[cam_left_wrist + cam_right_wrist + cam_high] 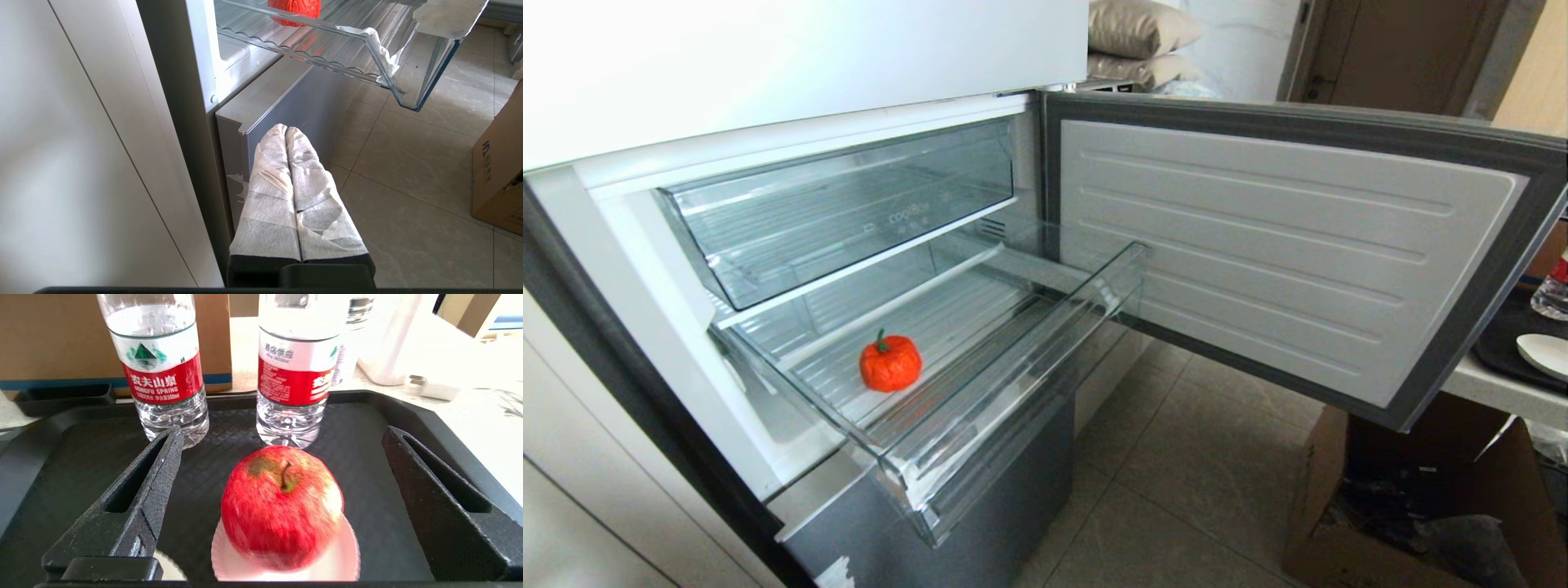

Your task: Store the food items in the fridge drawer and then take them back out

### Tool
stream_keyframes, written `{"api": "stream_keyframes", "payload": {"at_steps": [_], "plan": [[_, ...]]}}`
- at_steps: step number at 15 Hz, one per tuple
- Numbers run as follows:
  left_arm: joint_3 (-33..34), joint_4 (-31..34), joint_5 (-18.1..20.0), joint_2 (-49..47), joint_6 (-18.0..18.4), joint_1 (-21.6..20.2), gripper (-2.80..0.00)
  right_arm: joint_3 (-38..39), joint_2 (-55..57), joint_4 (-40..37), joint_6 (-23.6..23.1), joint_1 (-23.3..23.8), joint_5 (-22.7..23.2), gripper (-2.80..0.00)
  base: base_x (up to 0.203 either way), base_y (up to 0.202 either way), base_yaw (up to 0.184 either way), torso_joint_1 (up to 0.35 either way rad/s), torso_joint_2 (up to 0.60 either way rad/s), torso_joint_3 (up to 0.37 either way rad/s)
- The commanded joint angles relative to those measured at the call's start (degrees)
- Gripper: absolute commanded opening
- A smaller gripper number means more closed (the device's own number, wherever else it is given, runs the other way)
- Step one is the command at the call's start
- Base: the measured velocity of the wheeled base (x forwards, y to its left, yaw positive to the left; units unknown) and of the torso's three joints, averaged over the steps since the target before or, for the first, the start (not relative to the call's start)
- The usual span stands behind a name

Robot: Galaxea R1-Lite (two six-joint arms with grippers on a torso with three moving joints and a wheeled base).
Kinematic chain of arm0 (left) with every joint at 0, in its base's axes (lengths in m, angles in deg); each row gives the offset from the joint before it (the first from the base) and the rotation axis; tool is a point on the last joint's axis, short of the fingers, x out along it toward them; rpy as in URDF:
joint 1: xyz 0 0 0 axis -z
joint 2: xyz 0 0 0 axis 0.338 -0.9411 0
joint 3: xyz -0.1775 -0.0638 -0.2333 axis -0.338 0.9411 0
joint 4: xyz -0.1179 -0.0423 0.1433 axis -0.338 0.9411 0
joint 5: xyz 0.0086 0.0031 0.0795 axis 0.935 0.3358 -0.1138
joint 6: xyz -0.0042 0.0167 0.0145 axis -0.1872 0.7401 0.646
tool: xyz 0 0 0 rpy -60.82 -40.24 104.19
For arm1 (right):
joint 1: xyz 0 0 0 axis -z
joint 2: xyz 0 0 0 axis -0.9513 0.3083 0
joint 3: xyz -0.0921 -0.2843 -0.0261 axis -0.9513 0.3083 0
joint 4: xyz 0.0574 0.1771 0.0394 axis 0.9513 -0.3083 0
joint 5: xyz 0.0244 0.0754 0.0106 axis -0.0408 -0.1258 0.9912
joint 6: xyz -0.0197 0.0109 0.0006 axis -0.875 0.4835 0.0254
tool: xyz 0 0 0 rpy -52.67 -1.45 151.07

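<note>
The wide see-through plastic fridge drawer (980, 384) looks smooth and shiny. The round red apple (282, 506) is glossy, on a rough matt black plastic tray (367, 428). White cloth wraps the left gripper (287, 130).

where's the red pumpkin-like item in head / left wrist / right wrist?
Head: red pumpkin-like item lies in the pulled-out fridge drawer, near its left side.
Left wrist: only its underside shows, at the top edge, through the drawer.
Right wrist: not in view.
Shared landmark: the drawer's clear front lip, in head and left wrist views.

Two water bottles (163, 371) upright on black tray (61, 465); cardboard box (1380, 498) on floor.
</note>
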Motion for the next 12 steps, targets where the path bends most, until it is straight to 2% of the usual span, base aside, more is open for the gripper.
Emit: {"api": "stream_keyframes", "payload": {"at_steps": [1,12], "plan": [[0.0,0.0,0.0,0.0,0.0,0.0,-2.80,-1.1,2.7,0.3,0.1,0.0,0.3,0.00,0.000,0.000,0.000,0.000,0.00,0.000],[0.0,0.0,0.0,0.0,0.0,0.0,-2.80,-3.2,8.2,0.3,0.2,-1.1,0.8,0.00,0.000,0.000,0.000,0.000,0.00,0.000]]}}
